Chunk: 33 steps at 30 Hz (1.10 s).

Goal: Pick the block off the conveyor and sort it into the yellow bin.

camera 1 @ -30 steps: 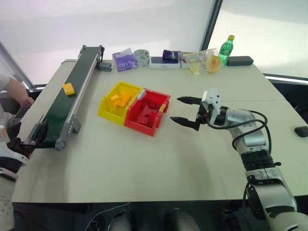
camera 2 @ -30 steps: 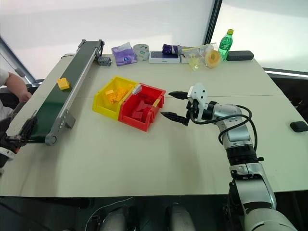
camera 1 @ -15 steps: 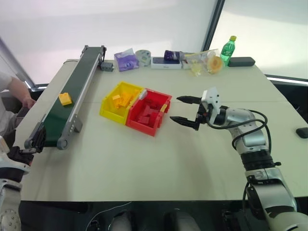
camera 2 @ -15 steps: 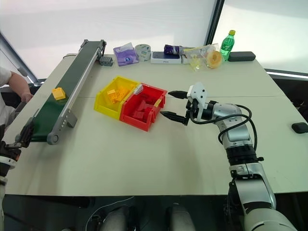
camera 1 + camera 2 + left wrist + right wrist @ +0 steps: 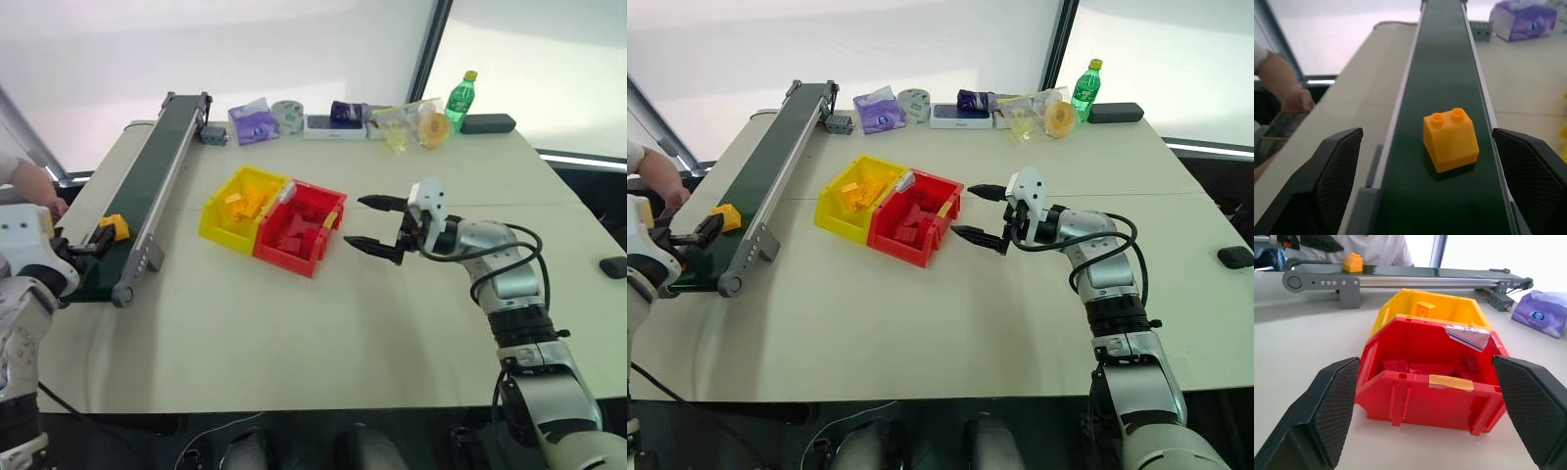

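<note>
Pick step: left gripper (image 5: 1425, 191) wide open, lined up w/ small yellow-orange plastic brick (image 5: 1450, 139) on dark green conveyor belt (image 5: 1444, 73), not yet gripped; next close on it, carry to bright yellow plastic bin (image 5: 241, 206); right gripper (image 5: 375, 223) open, empty.

**Hidden and cut off**

The left tool (image 5: 86, 245) sits at the conveyor's (image 5: 147, 186) near end, and its arm runs off the picture's left edge. In the left wrist view both fingers (image 5: 1327, 176) are cropped by the bottom edge, and the belt's near end is cut off too. The person's hand (image 5: 34, 186) is clipped at the left edge. The yellow bin (image 5: 1435, 308) stands mostly behind the red bin (image 5: 1430, 377) in the right wrist view. Writing on the paper slip (image 5: 1466, 335) is too small to read.
</note>
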Motion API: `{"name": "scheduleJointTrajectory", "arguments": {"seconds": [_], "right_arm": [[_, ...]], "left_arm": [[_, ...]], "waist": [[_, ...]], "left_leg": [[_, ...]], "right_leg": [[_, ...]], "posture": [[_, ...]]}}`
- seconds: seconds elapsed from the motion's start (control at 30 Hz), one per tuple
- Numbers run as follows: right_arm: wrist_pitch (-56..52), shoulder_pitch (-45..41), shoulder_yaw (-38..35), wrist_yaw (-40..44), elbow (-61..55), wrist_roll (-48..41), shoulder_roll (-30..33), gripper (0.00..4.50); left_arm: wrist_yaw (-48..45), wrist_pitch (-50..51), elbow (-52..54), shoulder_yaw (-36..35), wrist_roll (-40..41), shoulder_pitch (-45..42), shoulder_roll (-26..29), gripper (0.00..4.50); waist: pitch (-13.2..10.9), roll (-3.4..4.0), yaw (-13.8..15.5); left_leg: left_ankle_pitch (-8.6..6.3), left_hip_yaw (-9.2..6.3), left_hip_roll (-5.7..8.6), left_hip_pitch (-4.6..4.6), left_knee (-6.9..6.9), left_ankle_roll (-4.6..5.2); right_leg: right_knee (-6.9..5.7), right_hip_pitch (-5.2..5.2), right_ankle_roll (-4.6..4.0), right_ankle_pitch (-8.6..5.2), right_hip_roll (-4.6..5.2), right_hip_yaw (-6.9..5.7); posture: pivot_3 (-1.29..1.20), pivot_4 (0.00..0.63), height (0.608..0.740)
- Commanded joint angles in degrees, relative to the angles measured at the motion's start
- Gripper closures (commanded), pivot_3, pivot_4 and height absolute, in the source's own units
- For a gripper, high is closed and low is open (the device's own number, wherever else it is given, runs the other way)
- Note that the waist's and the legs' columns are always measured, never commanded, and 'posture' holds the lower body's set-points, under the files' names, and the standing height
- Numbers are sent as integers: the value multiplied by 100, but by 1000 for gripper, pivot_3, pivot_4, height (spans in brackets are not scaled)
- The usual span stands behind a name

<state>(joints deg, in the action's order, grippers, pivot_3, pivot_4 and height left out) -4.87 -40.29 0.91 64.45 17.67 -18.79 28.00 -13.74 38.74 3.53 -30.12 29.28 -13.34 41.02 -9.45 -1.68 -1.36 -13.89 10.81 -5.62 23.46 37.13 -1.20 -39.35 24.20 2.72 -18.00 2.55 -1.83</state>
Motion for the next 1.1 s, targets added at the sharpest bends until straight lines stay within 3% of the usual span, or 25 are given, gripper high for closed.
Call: {"name": "scheduleJointTrajectory", "arguments": {"seconds": [0.03, 0.1, 0.17, 0.2, 0.33, 0.37, 0.53, 0.7, 0.87, 1.0, 1.1], "right_arm": [[-53, 43, -104, -65, -392, -87, 58, 0], [-110, 96, -120, -99, -488, -99, 77, 0], [-162, 133, -125, -130, -576, -108, 87, 0], [-187, 144, -127, -145, -615, -113, 92, 0], [-239, 146, -140, -167, -654, -114, 106, 0], [-237, 139, -139, -163, -640, -111, 108, 0], [-191, 72, -122, -144, -523, -96, 79, 0], [-175, -16, -112, -151, -457, -94, 34, 0], [-335, -75, -102, -274, -644, -116, 1, 0], [-436, 21, -125, -350, -847, -138, 65, 0], [-466, 112, -167, -393, -941, -160, 126, 0]], "left_arm": [[-109, 37, -11, 87, -126, -17, 75, 31], [-167, 27, -7, 129, -133, -4, 8, 31], [-151, 151, 67, 110, -104, 40, -33, 542], [-110, 76, 84, 97, -183, 34, -34, 858], [-30, 150, 296, -85, -135, -40, -7, 2798], [4, 200, 382, -154, -42, -106, -42, 3079], [-31, 166, 889, -34, 269, -672, -205, 3162], [-208, 228, 1084, 634, 390, -1254, -497, 3162], [175, -393, -59, 1962, -599, -2462, -1471, 3162], [251, -1278, -1611, 2294, -1172, -3104, -1946, 3162], [202, -1391, -2256, 2348, -1315, -3357, -2125, 3162]], "waist": [[0, 0, 6], [0, 0, 15], [0, 0, 19], [0, 0, 20], [0, 0, 23], [0, 0, 24], [0, -1, 57], [0, -1, 51], [0, -2, 87], [0, -2, 30], [0, -1, 12]], "left_leg": [[0, 1, 0, 0, 0, 0], [0, 1, 0, 1, 1, 0], [0, 1, 0, 1, 1, 0], [0, 0, 0, 1, 2, 0], [0, 0, 1, 1, 3, 0], [0, 0, 1, 1, 3, 0], [0, -3, 2, 2, 7, 0], [0, -3, 5, 2, 8, 0], [0, -9, 27, 1, 23, 0], [-2, -7, 25, 1, 21, 4], [0, 1, 18, 2, 9, 1]], "right_leg": [[0, 0, 0, 0, 0, 1], [0, 0, 0, 0, 1, 0], [0, 0, 0, 0, 2, 1], [0, 0, 0, 0, 2, 1], [0, -1, 0, 0, 3, 1], [0, -1, 0, 0, 3, 1], [-1, -5, 1, 0, 4, 0], [-1, -8, 1, 1, 2, 1], [-4, -23, 3, 1, -7, -6], [0, -16, 8, 4, -7, -1], [0, -1, 7, 3, -13, 0]], "posture": [[0, 150, 740], [0, 150, 740], [0, 150, 740], [0, 150, 740], [0, 150, 740], [0, 150, 740], [0, 150, 740], [0, 150, 740], [0, 150, 740], [0, 150, 740], [0, 150, 740]]}}
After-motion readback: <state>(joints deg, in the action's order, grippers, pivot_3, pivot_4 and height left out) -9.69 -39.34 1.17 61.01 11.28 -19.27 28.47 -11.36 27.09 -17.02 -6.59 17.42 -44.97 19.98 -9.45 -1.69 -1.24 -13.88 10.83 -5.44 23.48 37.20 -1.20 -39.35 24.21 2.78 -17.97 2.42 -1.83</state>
